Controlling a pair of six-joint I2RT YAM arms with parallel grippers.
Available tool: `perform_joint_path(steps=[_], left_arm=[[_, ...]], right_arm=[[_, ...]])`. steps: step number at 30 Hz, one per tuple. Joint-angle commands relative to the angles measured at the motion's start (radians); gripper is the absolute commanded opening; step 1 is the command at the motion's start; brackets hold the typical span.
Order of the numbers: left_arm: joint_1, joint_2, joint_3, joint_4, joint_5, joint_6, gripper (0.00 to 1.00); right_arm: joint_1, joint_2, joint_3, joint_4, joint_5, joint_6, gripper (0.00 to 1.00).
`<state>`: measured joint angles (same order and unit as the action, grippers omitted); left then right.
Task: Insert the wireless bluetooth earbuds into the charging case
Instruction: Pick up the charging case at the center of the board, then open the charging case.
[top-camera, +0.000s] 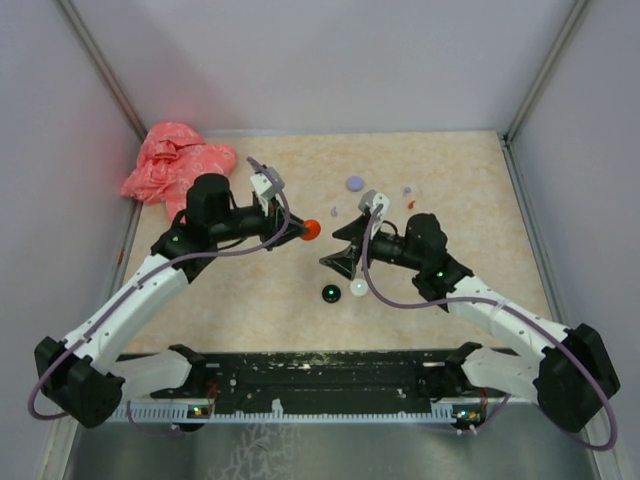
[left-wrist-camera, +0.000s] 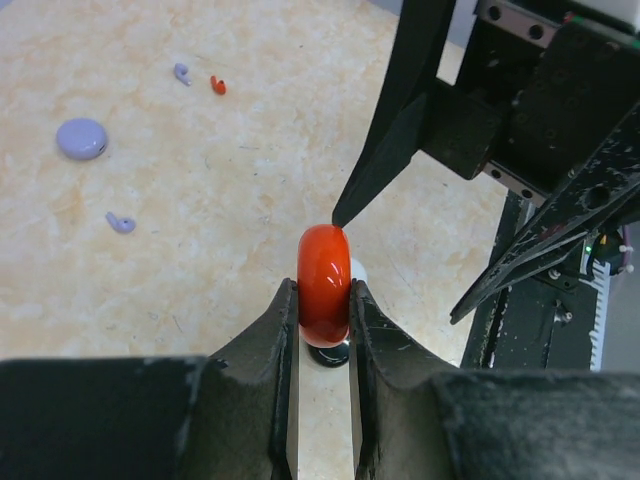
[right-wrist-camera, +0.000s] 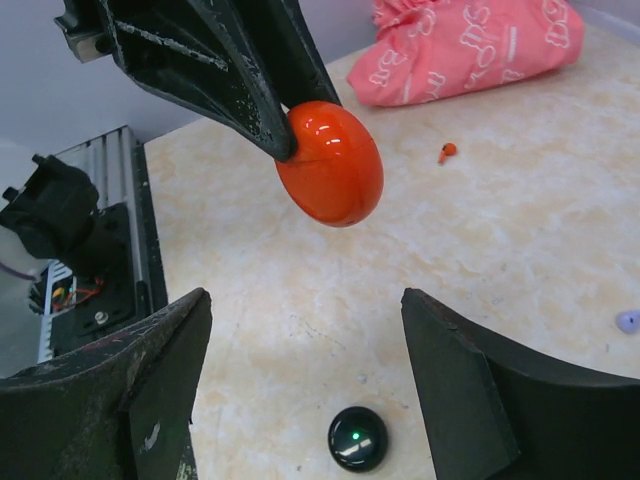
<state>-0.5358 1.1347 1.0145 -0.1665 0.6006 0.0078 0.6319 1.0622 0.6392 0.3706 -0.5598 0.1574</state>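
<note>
My left gripper (left-wrist-camera: 324, 300) is shut on an orange-red round charging case (left-wrist-camera: 324, 280), held on edge above the table (top-camera: 311, 229). My right gripper (right-wrist-camera: 305, 370) stands open just right of it, with nothing between its fingers; one fingertip (left-wrist-camera: 340, 212) nearly touches the case's top. The case (right-wrist-camera: 330, 162) hangs ahead of the right jaws. Tiny stemmed earbuds lie on the table: one orange-red (left-wrist-camera: 217, 85), two lilac (left-wrist-camera: 181, 72) (left-wrist-camera: 120, 222), and another orange-red earbud (right-wrist-camera: 446, 152) near the pink bag.
A black round case (right-wrist-camera: 357, 438) with a green light lies below the right gripper, a white round case (top-camera: 358, 289) beside it. A lilac round case (left-wrist-camera: 82, 138) sits farther back. A crumpled pink bag (top-camera: 175, 165) fills the back left corner. Walls enclose the table.
</note>
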Motion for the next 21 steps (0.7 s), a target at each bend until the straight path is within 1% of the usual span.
perform_joint_path(steps=[1,5,8,14,21], left_arm=[[0.004,-0.009,0.069,-0.074,0.121,0.130,0.06],[0.001,0.010,0.109,-0.137,0.208,0.189,0.08],[-0.006,0.021,0.129,-0.177,0.235,0.222,0.09],[-0.041,0.051,0.178,-0.255,0.218,0.271,0.10],[-0.070,0.064,0.211,-0.308,0.199,0.301,0.09]], right_arm=[[-0.005,0.021,0.058,0.049,-0.139,-0.066,0.75],[-0.005,0.028,0.062,0.105,-0.141,-0.074,0.72],[-0.004,0.039,0.077,0.114,-0.151,-0.076,0.70],[-0.005,0.075,0.105,0.150,-0.248,-0.048,0.64],[-0.003,0.088,0.099,0.197,-0.285,-0.032,0.54]])
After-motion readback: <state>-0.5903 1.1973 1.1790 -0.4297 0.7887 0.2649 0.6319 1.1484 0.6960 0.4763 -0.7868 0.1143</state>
